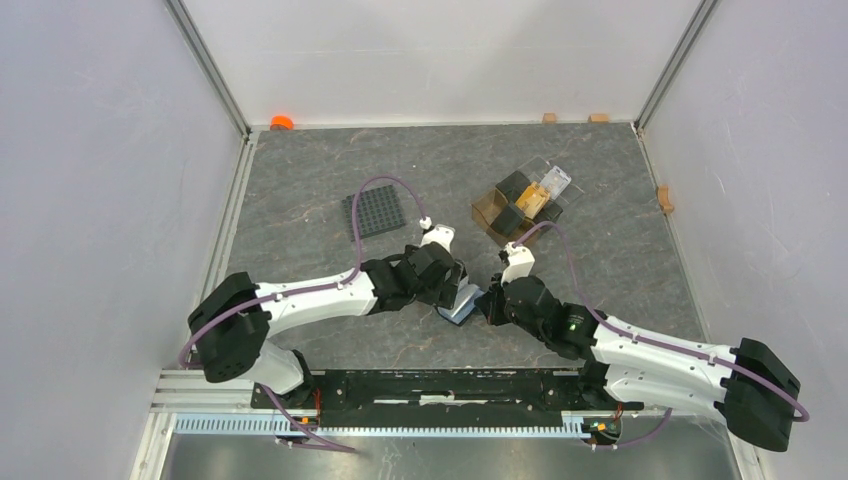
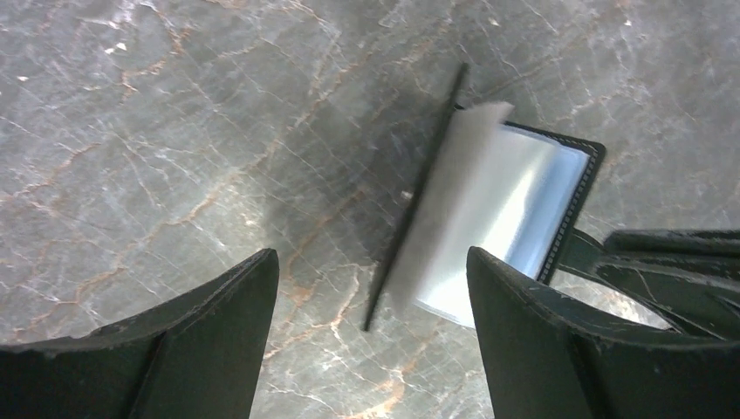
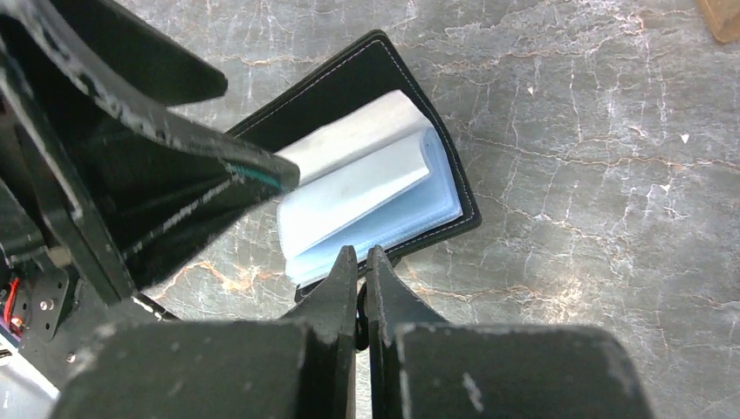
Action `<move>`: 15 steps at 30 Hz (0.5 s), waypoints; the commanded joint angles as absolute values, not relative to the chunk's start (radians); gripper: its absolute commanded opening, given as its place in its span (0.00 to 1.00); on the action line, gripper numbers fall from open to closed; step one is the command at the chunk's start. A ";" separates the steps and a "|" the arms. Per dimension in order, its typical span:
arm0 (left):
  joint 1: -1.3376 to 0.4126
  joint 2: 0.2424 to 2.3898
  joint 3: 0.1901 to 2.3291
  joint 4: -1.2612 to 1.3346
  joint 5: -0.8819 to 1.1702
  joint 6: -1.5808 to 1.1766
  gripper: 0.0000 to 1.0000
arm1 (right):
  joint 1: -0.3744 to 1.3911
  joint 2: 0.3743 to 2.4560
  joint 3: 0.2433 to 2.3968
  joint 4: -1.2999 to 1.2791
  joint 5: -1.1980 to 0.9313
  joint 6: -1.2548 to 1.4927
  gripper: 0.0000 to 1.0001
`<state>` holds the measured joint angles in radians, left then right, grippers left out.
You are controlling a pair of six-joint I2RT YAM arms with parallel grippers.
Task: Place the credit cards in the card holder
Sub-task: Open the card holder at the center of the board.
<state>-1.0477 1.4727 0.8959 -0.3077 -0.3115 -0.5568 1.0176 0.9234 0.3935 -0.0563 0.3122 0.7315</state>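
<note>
**Holder held open, no card in hand**

Nearest the arm bases, the card holder (image 3: 375, 188) was held up off the table (image 1: 300, 190) between the two wrists. Its black cover was down and its pale blue sleeves were fanned up. In the left wrist view one flap stood nearly on edge.

The right gripper (image 3: 362, 260) was clamped tight, its tips meeting at the holder's near edge. It appeared to be pinching that edge to steady it. The left gripper (image 2: 371, 262) was spread wide and empty, poised over the raised flap, with no contact that I could make out.

Farther back and to the left, a black gridded mat (image 1: 378, 211) sat well apart. Farther back and just right of centre was a brown compartment box (image 1: 497, 212) with the credit cards (image 1: 535, 198) at it. Which compartment held them was too small to tell.

Judged step: opening and steadying the holder, with no card seen loaded. Next, the free left arm would have to reach far for a card and take it by the edge, while the holder stays held.
</note>
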 commanded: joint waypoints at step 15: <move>-1.016 1.503 0.885 -0.142 -0.025 -0.312 0.88 | 1.021 0.863 0.366 -0.098 0.367 0.735 0.00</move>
<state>-1.0069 1.5002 0.8906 -0.2054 -0.1093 -0.4103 1.0176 0.8963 0.3607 -0.1005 0.3264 0.7319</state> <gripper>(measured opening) 0.877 0.033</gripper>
